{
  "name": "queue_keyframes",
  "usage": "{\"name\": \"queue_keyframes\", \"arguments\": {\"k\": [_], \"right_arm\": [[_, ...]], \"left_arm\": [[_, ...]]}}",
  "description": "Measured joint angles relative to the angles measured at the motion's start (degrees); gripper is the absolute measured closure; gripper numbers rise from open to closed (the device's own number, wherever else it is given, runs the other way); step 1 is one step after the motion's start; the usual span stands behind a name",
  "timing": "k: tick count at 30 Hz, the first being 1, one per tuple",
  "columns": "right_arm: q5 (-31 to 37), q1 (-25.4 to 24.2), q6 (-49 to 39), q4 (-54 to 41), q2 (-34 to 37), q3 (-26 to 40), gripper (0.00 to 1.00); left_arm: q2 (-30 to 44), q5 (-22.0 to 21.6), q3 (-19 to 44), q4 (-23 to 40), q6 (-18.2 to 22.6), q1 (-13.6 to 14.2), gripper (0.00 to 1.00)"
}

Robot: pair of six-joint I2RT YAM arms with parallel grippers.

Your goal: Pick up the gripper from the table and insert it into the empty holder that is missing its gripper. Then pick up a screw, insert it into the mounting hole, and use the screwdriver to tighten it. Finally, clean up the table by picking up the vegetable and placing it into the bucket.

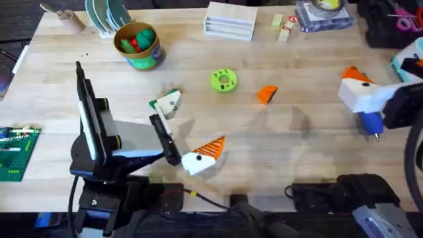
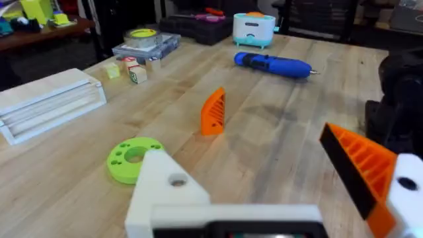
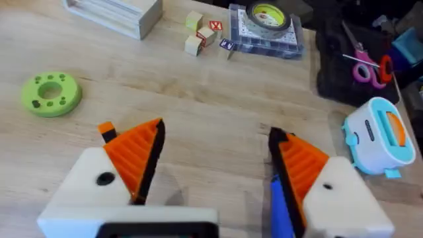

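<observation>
A green ring-shaped disc (image 1: 223, 80) sits near the middle of the wooden table (image 1: 297, 152) as two robot arms hover over a repair job. The gripper (image 1: 267, 94), a small orange ribbed wedge, rests on the table just beside the disc on the right arm's side, touched by neither arm. On the side of the disc nearer the arm bases, the left gripper (image 1: 187, 129) hangs with its fingers spread wide and nothing between them. One finger carries an orange tip (image 1: 213, 145). The other is the holder (image 1: 170, 104), a bare white mount with an open screw hole, as the left wrist view shows. A small green object (image 1: 156, 104) peeks out at the holder's edge, on the side away from the disc, too hidden to make out. Well apart from the disc, toward the table's right-hand edge, the right gripper (image 3: 215, 149) is also spread wide, both orange pads clear of any object. The screwdriver (image 1: 371, 123), blue with a thin metal bit, lies on the table just below one of those fingers, not clamped. Beyond the disc, toward the far left corner, stands the bucket (image 1: 139, 49), upright with its yellow rim up, holding green and red toys (image 1: 137, 38).
</observation>
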State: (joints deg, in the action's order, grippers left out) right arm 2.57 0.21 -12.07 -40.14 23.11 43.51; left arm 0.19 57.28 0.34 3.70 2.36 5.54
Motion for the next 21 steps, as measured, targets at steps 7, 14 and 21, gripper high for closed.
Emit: {"name": "queue_keyframes", "arguments": {"k": [7,14,21], "right_arm": [[0.0,0.0,0.0,0.0,0.0,0.0,0.009],[0.0,0.0,0.0,0.0,0.0,0.0,0.010],[-0.1,0.0,0.2,0.0,0.0,0.0,0.010]], "left_arm": [[0.0,0.0,0.0,0.0,-0.9,0.0,0.008],[0.0,0.0,0.0,0.0,-1.0,0.0,0.009],[0.0,0.0,0.0,0.0,-1.1,0.0,0.008]]}}
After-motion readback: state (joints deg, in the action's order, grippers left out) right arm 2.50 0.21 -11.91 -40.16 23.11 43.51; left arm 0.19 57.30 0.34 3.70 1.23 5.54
